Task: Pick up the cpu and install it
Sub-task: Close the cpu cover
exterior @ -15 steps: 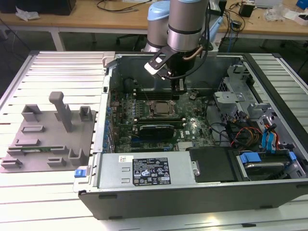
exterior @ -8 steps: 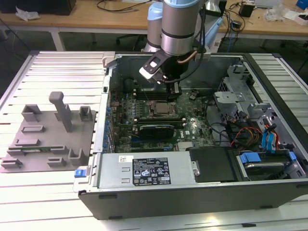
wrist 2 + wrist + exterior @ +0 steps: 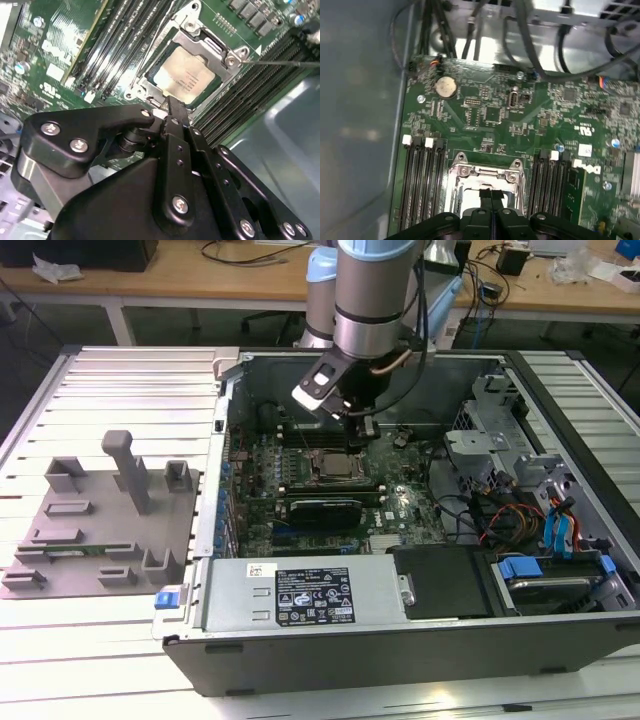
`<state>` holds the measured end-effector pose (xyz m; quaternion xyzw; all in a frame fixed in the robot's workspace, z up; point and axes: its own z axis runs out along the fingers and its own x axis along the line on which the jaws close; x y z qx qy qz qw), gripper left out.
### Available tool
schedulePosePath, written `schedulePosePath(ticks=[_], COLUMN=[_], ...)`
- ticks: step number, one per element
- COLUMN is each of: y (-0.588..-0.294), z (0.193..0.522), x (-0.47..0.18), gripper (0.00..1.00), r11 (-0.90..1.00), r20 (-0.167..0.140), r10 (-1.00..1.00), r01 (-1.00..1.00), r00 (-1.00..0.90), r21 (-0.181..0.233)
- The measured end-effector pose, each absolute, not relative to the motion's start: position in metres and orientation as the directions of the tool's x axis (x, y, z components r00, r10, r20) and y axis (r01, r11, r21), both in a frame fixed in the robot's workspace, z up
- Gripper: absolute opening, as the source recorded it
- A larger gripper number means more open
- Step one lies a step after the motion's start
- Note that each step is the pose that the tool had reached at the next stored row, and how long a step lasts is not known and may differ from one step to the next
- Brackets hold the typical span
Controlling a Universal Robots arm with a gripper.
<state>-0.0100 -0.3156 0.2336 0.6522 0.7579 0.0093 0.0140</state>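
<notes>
A white slatted table (image 3: 120,640) carries the open computer case (image 3: 400,650), with workbenches behind it. Your gripper (image 3: 171,107) has its jaws pressed together on nothing. In the exterior view its tip hovers close over the motherboard (image 3: 400,505), at about 1 o'clock from the socket. The cpu (image 3: 187,75) lies flat inside the socket frame (image 3: 200,37), not in the fingers. The risk, as I judge it, is the closed tip dropping onto the chip's lid or the frame edge. That could scratch it, or tilt it and bend the socket contacts. The memory slots (image 3: 120,45) flank the socket closely, so a sideways drift would catch them.
</notes>
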Motion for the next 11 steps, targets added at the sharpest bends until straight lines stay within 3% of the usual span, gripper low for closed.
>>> schedulePosePath(ticks=[11], y=[-0.3156], z=[0.2295], x=[-0.0099], gripper=[0.11], r11=[0.421], r20=[-0.019], r10=[0.907], r01=[0.906], r00=[-0.421], r21=[0.029])
